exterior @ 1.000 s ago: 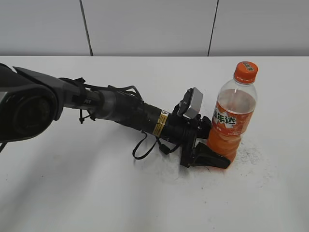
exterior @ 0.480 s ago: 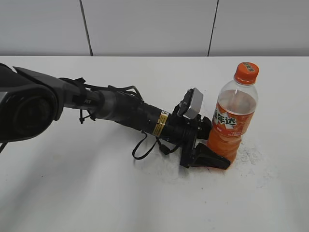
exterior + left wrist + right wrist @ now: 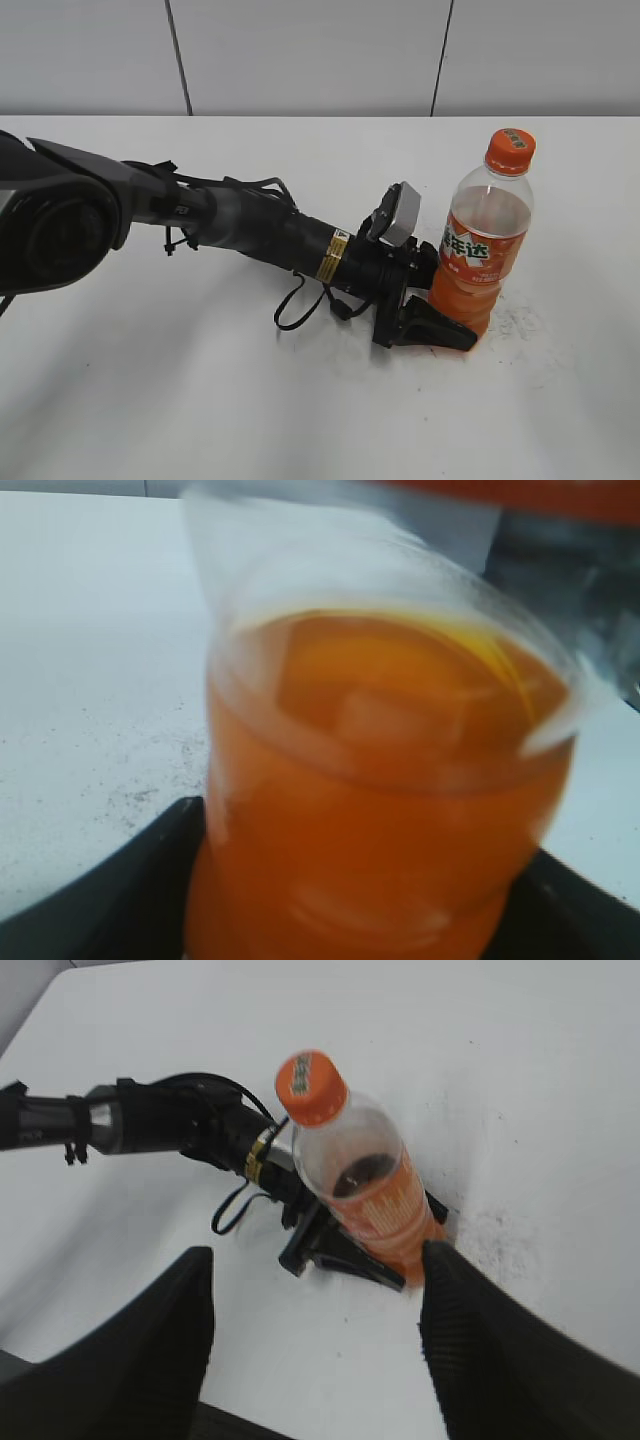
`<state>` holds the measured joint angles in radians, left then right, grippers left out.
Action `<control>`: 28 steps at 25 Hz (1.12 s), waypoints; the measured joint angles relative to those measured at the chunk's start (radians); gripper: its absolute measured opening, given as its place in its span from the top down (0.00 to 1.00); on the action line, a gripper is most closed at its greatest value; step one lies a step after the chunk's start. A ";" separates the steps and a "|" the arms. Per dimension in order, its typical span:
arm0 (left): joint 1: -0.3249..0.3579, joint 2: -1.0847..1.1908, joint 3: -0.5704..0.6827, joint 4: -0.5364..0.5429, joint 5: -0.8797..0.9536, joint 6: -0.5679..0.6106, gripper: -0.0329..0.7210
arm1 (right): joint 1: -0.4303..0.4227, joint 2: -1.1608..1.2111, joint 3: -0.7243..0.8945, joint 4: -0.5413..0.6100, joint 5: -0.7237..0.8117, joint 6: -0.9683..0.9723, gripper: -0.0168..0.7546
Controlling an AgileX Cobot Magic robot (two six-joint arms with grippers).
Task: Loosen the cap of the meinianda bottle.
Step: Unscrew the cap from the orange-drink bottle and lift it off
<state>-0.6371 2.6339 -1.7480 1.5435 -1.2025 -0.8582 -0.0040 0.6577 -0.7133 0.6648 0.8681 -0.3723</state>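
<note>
The meinianda bottle stands upright on the white table, with orange drink, an orange label and an orange cap on top. My left gripper lies low on the table and is shut on the bottle's lower body; the left wrist view is filled by the orange bottle between the black fingers. My right gripper is open and empty, high above the table. It looks down on the bottle and its cap. The right arm is out of the exterior view.
The left arm stretches across the table from the left, with a loose black cable loop beneath it. Dark speckles mark the table to the right of the bottle. A grey panelled wall stands behind.
</note>
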 joint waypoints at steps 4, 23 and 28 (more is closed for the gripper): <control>0.000 0.000 0.000 0.000 -0.001 0.000 0.20 | 0.000 0.229 -0.177 0.048 0.038 -0.012 0.36; 0.000 -0.002 0.000 0.015 -0.004 0.000 0.20 | 0.302 0.852 -0.810 -0.407 0.344 0.366 0.36; 0.000 -0.002 0.000 0.017 -0.005 0.000 0.20 | 0.302 0.852 -0.756 -0.394 0.344 0.363 0.36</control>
<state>-0.6371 2.6320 -1.7484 1.5610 -1.2076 -0.8582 0.2981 1.5095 -1.4696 0.2706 1.2119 -0.0089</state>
